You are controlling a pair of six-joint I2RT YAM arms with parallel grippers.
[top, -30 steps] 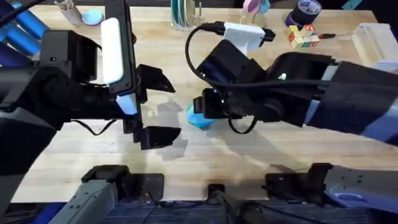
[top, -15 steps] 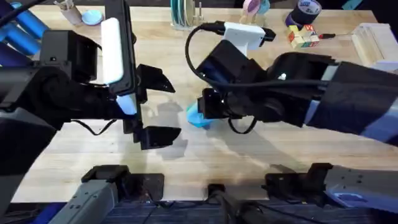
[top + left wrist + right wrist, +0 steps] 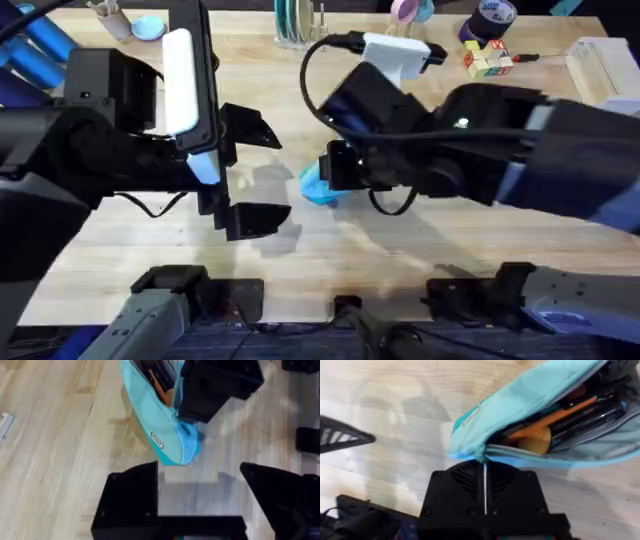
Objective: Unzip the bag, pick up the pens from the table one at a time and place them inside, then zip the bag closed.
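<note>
The light-turquoise bag (image 3: 318, 190) lies on the table (image 3: 400, 250) at the middle, mostly hidden under my right arm. In the right wrist view the bag (image 3: 530, 395) gapes open, with an orange pen (image 3: 555, 417) and several dark pens inside. My right gripper (image 3: 485, 467) is shut on the bag's near end, where the zipper seam meets the fingers. In the left wrist view the bag (image 3: 165, 430) rests just beyond my left gripper (image 3: 200, 492), which is open and holds nothing. Overhead, the left gripper (image 3: 252, 172) hovers just left of the bag.
Along the far edge stand blue cylinders (image 3: 40, 45), a rack of plates (image 3: 295, 20), a dark tape roll (image 3: 495, 15), coloured blocks (image 3: 487, 60) and a clear box (image 3: 600, 60). Bare wood lies in front of the bag.
My right gripper has just closed on the bag's end. The left arm has not moved.
</note>
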